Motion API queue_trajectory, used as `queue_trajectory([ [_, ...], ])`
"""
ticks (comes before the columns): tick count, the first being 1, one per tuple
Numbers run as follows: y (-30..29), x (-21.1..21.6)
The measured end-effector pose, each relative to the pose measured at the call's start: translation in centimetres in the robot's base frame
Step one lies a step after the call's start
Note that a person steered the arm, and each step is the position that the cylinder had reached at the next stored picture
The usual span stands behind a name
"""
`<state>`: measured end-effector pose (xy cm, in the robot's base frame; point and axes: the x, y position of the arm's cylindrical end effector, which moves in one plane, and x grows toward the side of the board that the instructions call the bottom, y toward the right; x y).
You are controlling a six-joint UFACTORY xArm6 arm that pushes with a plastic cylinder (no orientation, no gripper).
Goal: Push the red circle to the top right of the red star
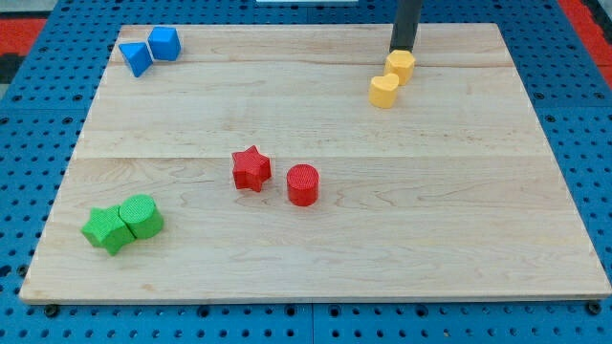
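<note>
Camera view: our tool, a bare rod grasping nothing, has my tip (pixel 403 50) touching the yellow blocks (pixel 392 78), well above-right of the red circle (pixel 302 184), which sits just lower-right of the red star (pixel 251 168); an off-centre push risks nudging the star.

Pale, smooth wooden board (pixel 316 134); matt, ridged-looking red circle (pixel 302 184) and red star (pixel 251 168).

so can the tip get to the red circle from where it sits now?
Probably yes. My tip is at the view's top right, just above the two yellow blocks. The red circle sits mid-board, right of the red star; skirting the yellows, the board between looks free.
</note>
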<state>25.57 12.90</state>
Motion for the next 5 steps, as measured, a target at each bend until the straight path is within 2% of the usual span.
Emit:
queue_trajectory([
  [1, 2.5, 0.3],
  [2, -0.2, 2.7],
  [3, -3.5, 3.1],
  [4, 2.2, 5.2],
  [5, 5.4, 15.2],
])
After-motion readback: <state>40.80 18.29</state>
